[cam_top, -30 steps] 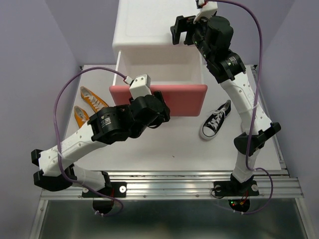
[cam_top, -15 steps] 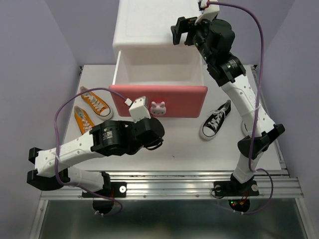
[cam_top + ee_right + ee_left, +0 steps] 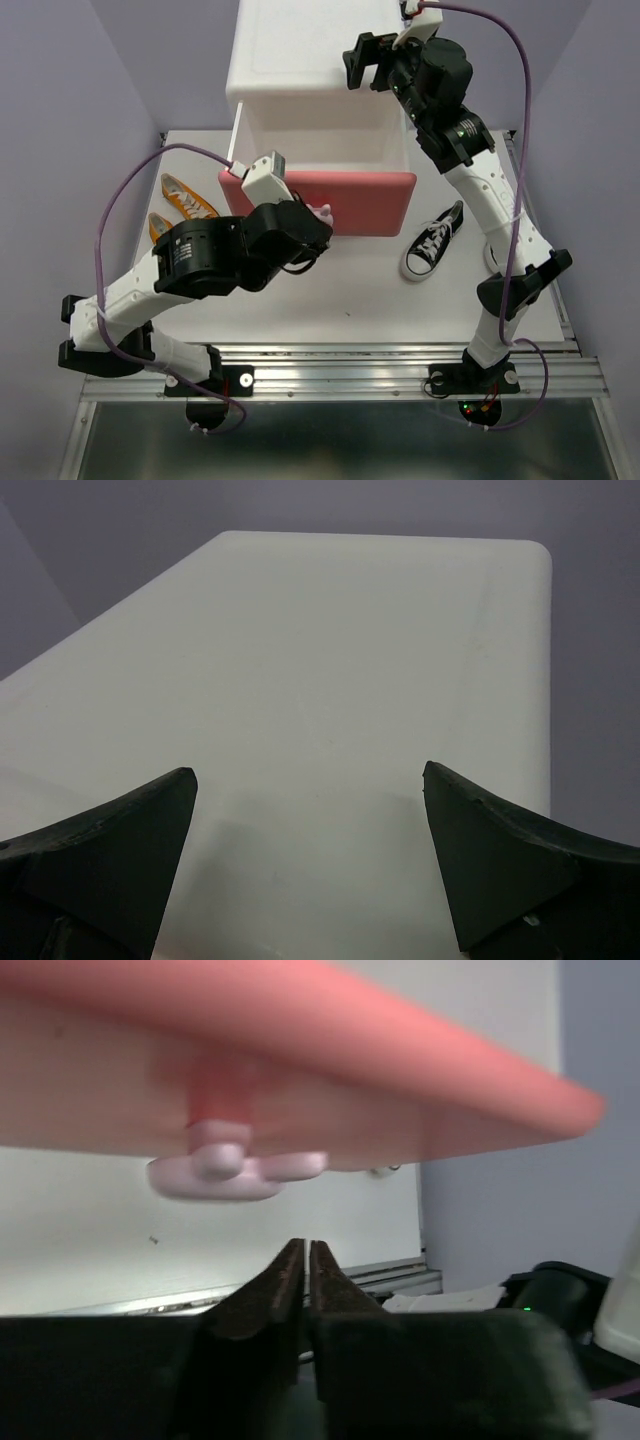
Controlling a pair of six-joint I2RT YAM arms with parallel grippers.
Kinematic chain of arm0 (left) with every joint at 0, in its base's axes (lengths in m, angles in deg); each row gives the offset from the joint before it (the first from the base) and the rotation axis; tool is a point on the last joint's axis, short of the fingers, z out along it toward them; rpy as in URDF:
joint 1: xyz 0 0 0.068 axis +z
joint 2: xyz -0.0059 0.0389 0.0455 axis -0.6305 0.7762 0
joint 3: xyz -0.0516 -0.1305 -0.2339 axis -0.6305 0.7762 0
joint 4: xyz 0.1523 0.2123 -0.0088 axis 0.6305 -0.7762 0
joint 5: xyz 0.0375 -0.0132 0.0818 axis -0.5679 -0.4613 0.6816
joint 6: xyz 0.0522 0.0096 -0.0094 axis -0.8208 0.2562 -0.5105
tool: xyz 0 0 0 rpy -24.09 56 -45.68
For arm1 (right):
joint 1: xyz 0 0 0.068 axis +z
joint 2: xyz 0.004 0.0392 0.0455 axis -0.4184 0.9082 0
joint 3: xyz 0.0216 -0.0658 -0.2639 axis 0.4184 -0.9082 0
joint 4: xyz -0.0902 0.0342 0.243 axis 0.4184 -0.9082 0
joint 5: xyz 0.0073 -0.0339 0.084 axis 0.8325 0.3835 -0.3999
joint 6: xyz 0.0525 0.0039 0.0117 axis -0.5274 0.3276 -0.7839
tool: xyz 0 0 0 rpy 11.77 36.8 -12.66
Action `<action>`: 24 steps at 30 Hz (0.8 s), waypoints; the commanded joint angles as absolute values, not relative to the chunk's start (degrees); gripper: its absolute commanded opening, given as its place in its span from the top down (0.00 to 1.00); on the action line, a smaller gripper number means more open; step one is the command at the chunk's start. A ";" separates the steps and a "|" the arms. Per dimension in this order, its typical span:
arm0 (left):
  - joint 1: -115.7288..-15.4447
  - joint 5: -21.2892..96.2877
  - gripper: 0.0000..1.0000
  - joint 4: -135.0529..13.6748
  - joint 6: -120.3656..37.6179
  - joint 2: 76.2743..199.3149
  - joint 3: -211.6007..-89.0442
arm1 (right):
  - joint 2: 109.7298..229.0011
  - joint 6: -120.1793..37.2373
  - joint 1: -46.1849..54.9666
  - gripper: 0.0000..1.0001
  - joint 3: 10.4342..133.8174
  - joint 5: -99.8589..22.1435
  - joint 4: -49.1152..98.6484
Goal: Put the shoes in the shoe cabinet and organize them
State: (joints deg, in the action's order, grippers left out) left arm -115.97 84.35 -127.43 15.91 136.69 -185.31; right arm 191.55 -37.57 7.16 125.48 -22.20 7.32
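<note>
The white shoe cabinet (image 3: 300, 50) stands at the back with its upper drawer (image 3: 320, 130) pulled out; nothing shows inside it. Its pink front (image 3: 370, 200) fills the top of the left wrist view (image 3: 300, 1060), with the bunny knob (image 3: 225, 1165) under it. My left gripper (image 3: 307, 1250) is shut and empty, just below and in front of the knob (image 3: 320, 213). My right gripper (image 3: 310, 790) is open and empty above the cabinet's top (image 3: 350, 630). Two orange shoes (image 3: 185, 195) (image 3: 160, 228) lie left of the drawer. One black shoe (image 3: 432, 240) lies right of it. The other black shoe is partly hidden behind my right arm.
The left arm (image 3: 200, 265) stretches across the table's left front and partly hides the nearer orange shoe. The right arm (image 3: 495, 220) rises along the table's right side, beside the black shoe. Purple walls close in on both sides.
My left gripper drew back from the drawer front, baring the knob, and has now come up close to the knob again. The drawer, the shoes and my right gripper have not moved.
</note>
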 commanded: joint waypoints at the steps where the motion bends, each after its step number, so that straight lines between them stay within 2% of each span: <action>1: -116.17 89.70 0.75 -126.78 9.28 140.78 -197.48 | 194.37 -43.71 8.05 0.00 123.67 -22.52 -7.87; 2: -116.17 90.58 0.64 -126.52 6.31 142.70 -202.73 | 194.02 -43.97 8.05 0.00 123.84 -22.25 -7.51; 4: -116.17 92.07 0.14 -124.33 3.57 144.38 -210.05 | 192.97 -44.24 8.05 0.00 124.02 -21.99 -6.37; 5: -116.17 93.73 0.01 -122.58 -0.36 145.26 -211.56 | 192.70 -44.41 8.05 0.00 124.37 -21.55 -6.28; 12: -114.85 107.43 0.01 -80.27 -30.23 143.77 -206.74 | 191.03 -43.71 8.05 0.00 128.93 -13.48 -2.77; 14: -110.30 109.48 0.01 -75.47 -40.01 145.78 -208.92 | 192.17 -42.13 8.05 0.00 133.32 -10.76 -2.59; 16: -103.38 103.02 0.01 -78.42 -36.12 146.67 -211.56 | 192.87 -41.60 8.05 0.00 135.87 -8.64 -2.59; 17: -94.46 93.58 0.01 -80.26 -33.38 146.94 -213.66 | 193.14 -41.16 8.05 0.00 137.54 -7.50 -2.59; 18: -90.89 90.70 0.01 -81.59 -31.09 147.11 -214.20 | 193.31 -40.99 8.05 0.00 138.08 -6.70 -2.59; 24: -78.59 84.18 0.01 -91.16 -25.11 146.51 -215.01 | 192.09 -42.83 2.87 0.00 138.88 -5.38 -2.59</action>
State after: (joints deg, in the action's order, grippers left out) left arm -84.34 91.15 -87.59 -27.89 148.84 -212.45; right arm 193.43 -41.77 6.57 136.82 -8.50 -2.71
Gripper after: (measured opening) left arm 0.986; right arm 0.998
